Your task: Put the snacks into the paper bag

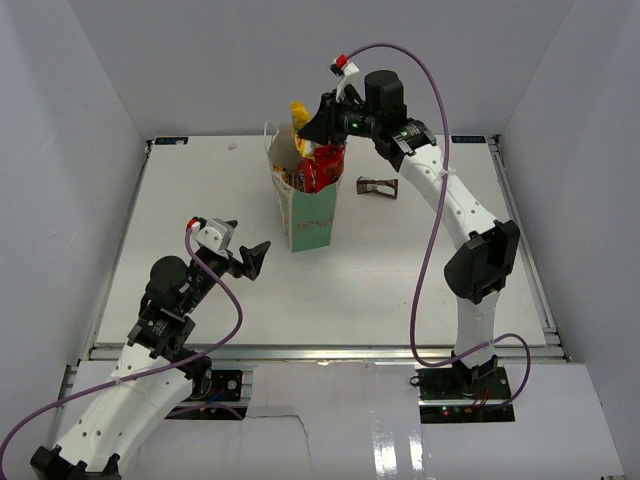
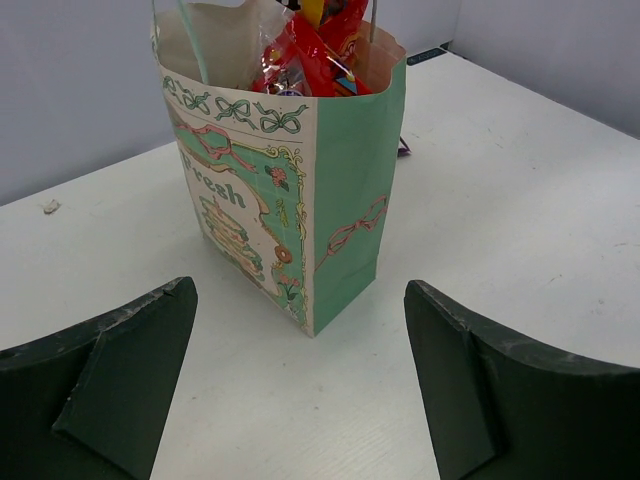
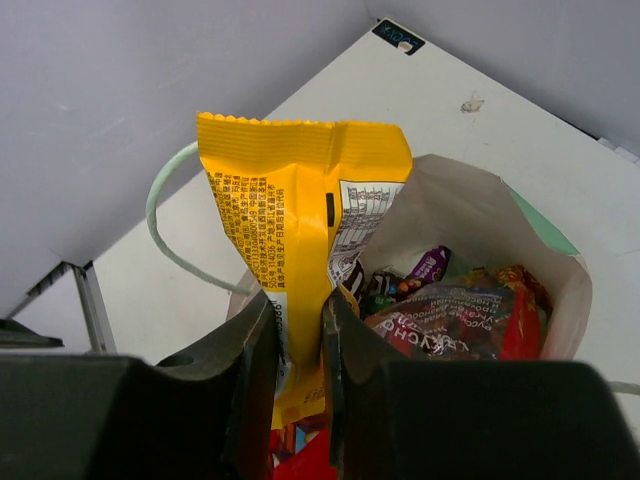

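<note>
The right pincer (image 3: 300, 312) is shut tight on a yellow bar (image 3: 300, 190). It pinches the bar near its lower end, so the long packet stands straight up. It holds the bar right above the open top of the paper bag (image 1: 312, 218), most likely so the bar can slide in on its end, since the bag looks nearly full. The bag stands upright toward the back of the worktop (image 1: 430, 280). The left pincer (image 1: 247, 241) is wide open and holds nothing. It is held well above the worktop, near the bag's front but apart from it, perhaps to keep out of the way or to steady the bag if it tips. One dark brown bar (image 1: 378, 187) lies flat on the worktop near the bag, on its right, so the job looks almost done. The right wrist view looks down into the bag and shows what the others hide: a red packet (image 3: 520, 320), a shiny packet with writing and a small purple wrapper, all packed close together. The left wrist view shows the bag's painted front, with green bows and a pink ribbon, and its bottom sitting flat. Only the top view shows both arms and the brown bar plainly.
</note>
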Controlling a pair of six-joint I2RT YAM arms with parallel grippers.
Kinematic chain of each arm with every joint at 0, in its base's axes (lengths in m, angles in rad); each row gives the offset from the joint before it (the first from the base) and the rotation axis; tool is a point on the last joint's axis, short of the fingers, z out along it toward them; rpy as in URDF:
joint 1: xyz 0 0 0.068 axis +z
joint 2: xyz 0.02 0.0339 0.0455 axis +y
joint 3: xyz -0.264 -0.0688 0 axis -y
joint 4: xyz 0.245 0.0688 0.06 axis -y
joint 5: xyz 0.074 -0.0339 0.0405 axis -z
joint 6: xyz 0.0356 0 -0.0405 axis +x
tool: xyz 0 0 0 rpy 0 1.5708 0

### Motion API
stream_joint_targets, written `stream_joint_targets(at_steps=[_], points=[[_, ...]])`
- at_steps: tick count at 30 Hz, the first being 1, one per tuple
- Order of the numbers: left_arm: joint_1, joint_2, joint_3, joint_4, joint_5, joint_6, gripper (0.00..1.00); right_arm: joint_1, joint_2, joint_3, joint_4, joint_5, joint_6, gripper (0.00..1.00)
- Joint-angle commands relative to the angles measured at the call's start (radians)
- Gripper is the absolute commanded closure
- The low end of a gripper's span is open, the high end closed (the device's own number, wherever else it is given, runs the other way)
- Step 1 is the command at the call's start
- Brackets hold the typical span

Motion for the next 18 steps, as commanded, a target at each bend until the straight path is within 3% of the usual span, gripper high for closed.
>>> stream_joint_targets(at_steps=[1, 16, 18], points=[[0.008, -0.005, -0.004, 0.015, 0.020, 0.010, 0.04, 0.008, 0.007, 0.010, 0.125, 0.048, 0.115, 0.86], [0.008, -0.019, -0.006, 0.015, 0.027, 0.012, 0.05, 0.050, -0.008, -0.113, 0.182, 0.094, 0.100, 0.77], [0.008, -0.017, -0.007, 0.015, 0.028, 0.012, 0.05, 0.051, -0.015, -0.141, 0.182, 0.105, 0.095, 0.66]])
